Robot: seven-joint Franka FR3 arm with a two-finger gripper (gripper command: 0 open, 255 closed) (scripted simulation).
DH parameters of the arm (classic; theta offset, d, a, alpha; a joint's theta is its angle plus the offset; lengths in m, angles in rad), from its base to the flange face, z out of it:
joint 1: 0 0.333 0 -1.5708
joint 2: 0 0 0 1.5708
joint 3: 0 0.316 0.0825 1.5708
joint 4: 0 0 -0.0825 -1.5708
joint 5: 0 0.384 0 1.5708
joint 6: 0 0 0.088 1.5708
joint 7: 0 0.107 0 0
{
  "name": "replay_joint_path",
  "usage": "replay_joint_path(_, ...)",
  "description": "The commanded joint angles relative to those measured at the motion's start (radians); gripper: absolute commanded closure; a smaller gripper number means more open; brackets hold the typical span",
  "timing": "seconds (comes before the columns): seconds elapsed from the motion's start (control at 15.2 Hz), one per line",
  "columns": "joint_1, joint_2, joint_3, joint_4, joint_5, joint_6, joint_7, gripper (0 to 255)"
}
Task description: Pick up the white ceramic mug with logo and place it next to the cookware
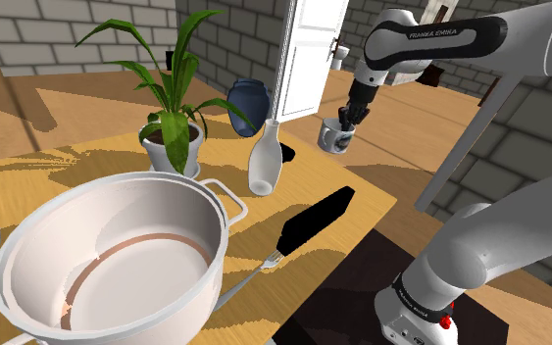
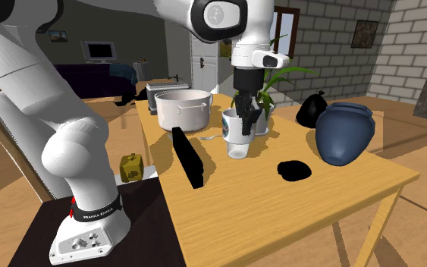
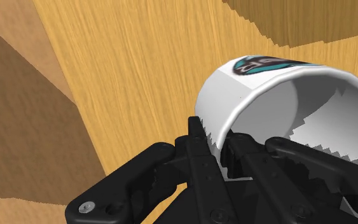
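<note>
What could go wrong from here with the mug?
1. The gripper clasps the mug by one stretch of rim wall, off the table. It could twist or slip.
2. The vase stands between it and the pot. A low carry may topple the narrow vase.
</note>
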State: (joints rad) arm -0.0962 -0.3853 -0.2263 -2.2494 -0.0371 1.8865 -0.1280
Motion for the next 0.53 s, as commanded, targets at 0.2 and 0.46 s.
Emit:
replay_joint_path(0.2,0.001,-0.005,0.004,0.064,0.001,-0.069,0.003,255)
replay_joint_path(0.46,0.003,-0.005,0.006,0.118,0.002,-0.123,0.004,255)
